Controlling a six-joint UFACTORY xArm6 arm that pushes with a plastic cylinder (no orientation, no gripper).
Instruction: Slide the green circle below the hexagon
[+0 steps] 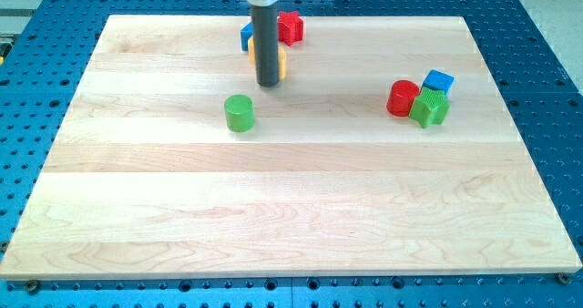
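Observation:
The green circle (pixel 240 113) is a short green cylinder left of the board's middle. My tip (pixel 268 83) is the lower end of the dark rod, up and to the right of the green circle, a short gap away. Behind the rod is a cluster at the view's top: a yellow block (pixel 281 64) mostly hidden by the rod, a blue block (pixel 246 36) and a red block (pixel 291 26). Their shapes are hard to make out. I cannot tell which block is the hexagon.
At the view's right stand a red cylinder (pixel 402 98), a green block (pixel 430 107) and a blue cube (pixel 439 82), touching each other. The wooden board (pixel 291 208) lies on a blue perforated table.

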